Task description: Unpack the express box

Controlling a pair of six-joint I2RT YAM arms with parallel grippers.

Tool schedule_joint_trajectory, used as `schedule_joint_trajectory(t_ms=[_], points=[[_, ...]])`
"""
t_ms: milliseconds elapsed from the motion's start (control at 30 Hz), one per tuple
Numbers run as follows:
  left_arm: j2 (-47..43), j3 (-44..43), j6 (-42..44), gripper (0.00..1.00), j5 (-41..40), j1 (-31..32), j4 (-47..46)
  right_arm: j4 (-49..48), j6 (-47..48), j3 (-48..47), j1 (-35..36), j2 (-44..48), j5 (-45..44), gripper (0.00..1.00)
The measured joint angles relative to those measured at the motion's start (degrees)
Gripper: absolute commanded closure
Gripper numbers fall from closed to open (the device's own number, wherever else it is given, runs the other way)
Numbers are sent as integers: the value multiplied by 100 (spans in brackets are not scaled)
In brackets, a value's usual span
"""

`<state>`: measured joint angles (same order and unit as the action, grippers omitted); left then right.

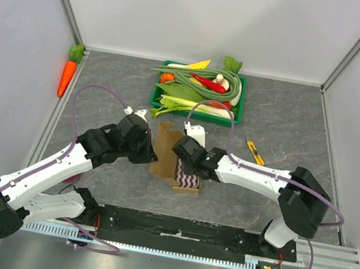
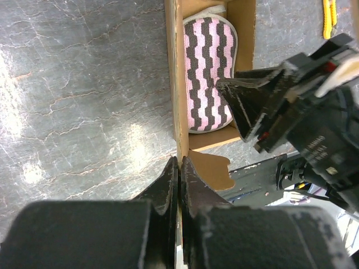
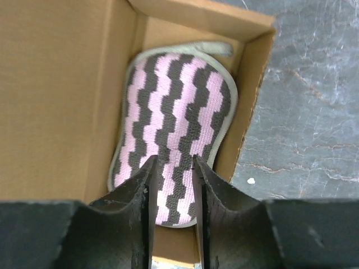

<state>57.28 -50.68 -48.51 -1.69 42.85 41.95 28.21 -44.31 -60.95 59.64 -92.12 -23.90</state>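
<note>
Reaching right gripper into express box

pad in express box, vegetable tray behind it, carrot far left, cutter right

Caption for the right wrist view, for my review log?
Right tool, slightly open, poised over the zigzag pad lying in the open box.

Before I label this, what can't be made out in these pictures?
Under the zigzag pouch: hidden by it, every view.
Pouch's near end: right wrist view, behind right gripper.
Express box wall inside left gripper: left wrist view, gripper covers it.
Yellow tool: left wrist view, cut by the top edge.
</note>
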Motion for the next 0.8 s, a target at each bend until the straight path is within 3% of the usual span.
schedule_joint_trajectory(t_ms=[433,600,800], points=[[7,0,-343,98,-238,0,133,179,-282,-46,-98,-623,-433,43],[33,0,-350,98,-284,0,146,109,-275,-144,-111,-872,-435,47],[37,0,-352,98,-328,-2,146,-192,-236,-39,-299,-914,-81,59]])
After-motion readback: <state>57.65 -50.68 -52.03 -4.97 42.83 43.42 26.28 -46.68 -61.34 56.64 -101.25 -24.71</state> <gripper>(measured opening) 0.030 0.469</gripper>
